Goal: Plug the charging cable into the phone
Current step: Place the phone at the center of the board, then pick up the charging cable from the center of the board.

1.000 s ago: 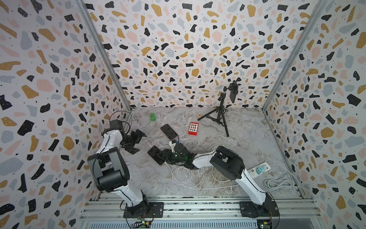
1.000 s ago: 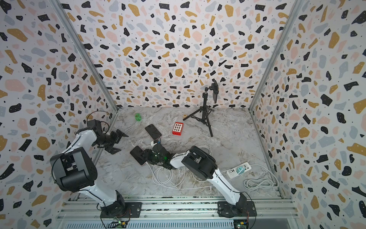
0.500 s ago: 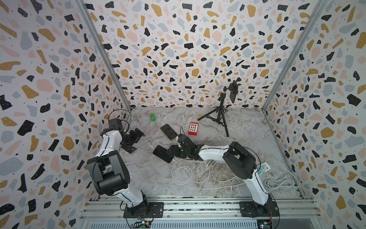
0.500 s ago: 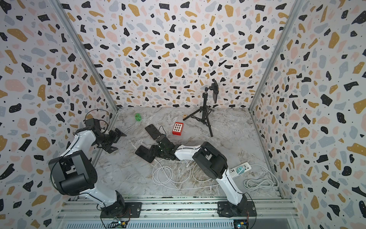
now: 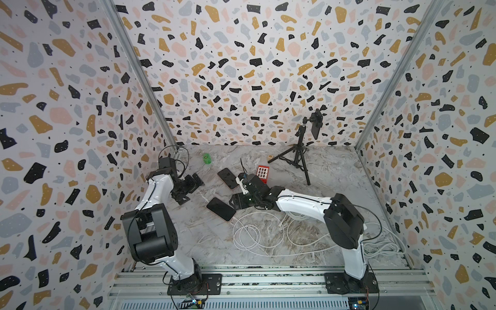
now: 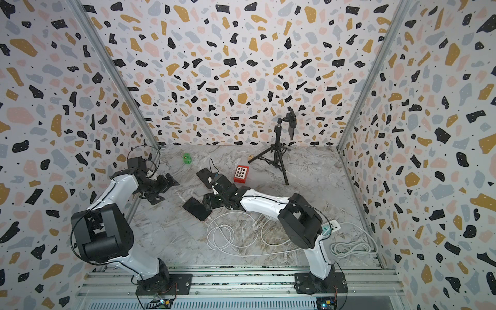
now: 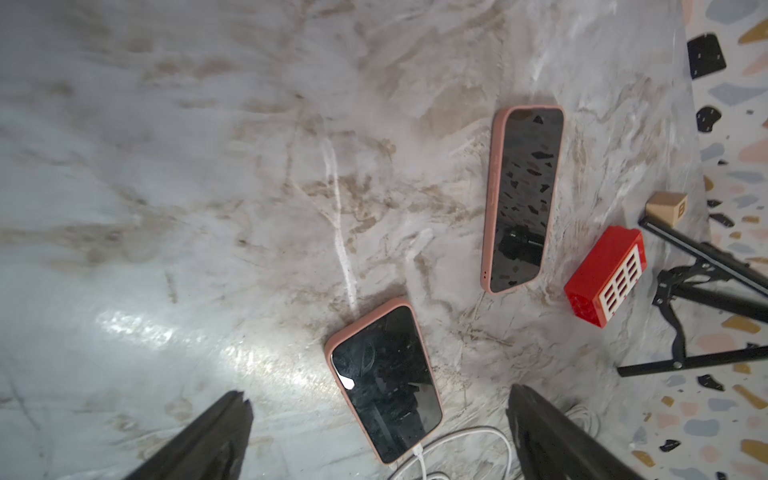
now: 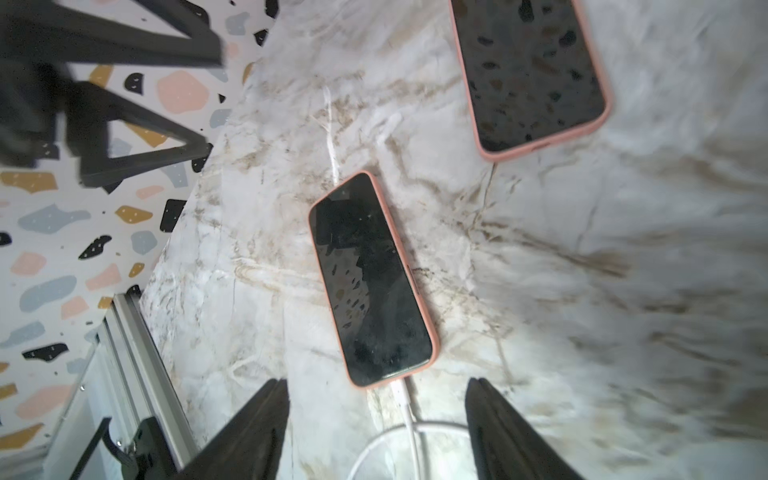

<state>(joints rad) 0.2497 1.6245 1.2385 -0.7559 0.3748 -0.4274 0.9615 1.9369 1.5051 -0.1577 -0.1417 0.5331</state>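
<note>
Phone: a black-screened smartphone in a pink case (image 5: 221, 209) (image 6: 197, 209) lies flat, screen up, on the tabletop between the two arms, nearer the left arm's side of the middle.
Cable: a white charging cable (image 5: 245, 236) (image 8: 405, 399) has its plug seated in the phone's bottom edge. From there it runs off in loose loops over the table in front of the right arm.
Right gripper: the right gripper (image 5: 236, 201) (image 8: 376, 382) sits low at the plugged end of the phone. Its two black fingers (image 8: 249, 432) stand well apart, one on each side of the cable, and hold nothing.
Left gripper: the left gripper (image 5: 191, 189) (image 7: 378, 395) is spread to its widest and empty. It hangs by the left wall, well apart from the phone and aimed toward it.
Second phone: another dark smartphone in a pink case (image 5: 228, 178) (image 7: 521, 199) lies flat a little farther back, apart from the first, with no cable at it.
Red block: a red plastic brick with a white grid face (image 5: 262, 171) (image 7: 606, 282) sits just beside the second phone.
Wooden cube: a small pale wooden letter cube (image 7: 667, 208) rests against a leg of the tripod.
Tripod: a black tripod (image 5: 299, 153) near the back wall carries a dark phone (image 5: 316, 124) on its head.
Green item: a small green object (image 5: 206, 158), too small to identify, sits near the back left corner.
Power strip: a white power strip (image 6: 331, 226) and a coiled grey cord (image 6: 351, 247) lie by the right arm's base.
Surface: a grey marble-patterned tabletop (image 5: 335, 174).
</note>
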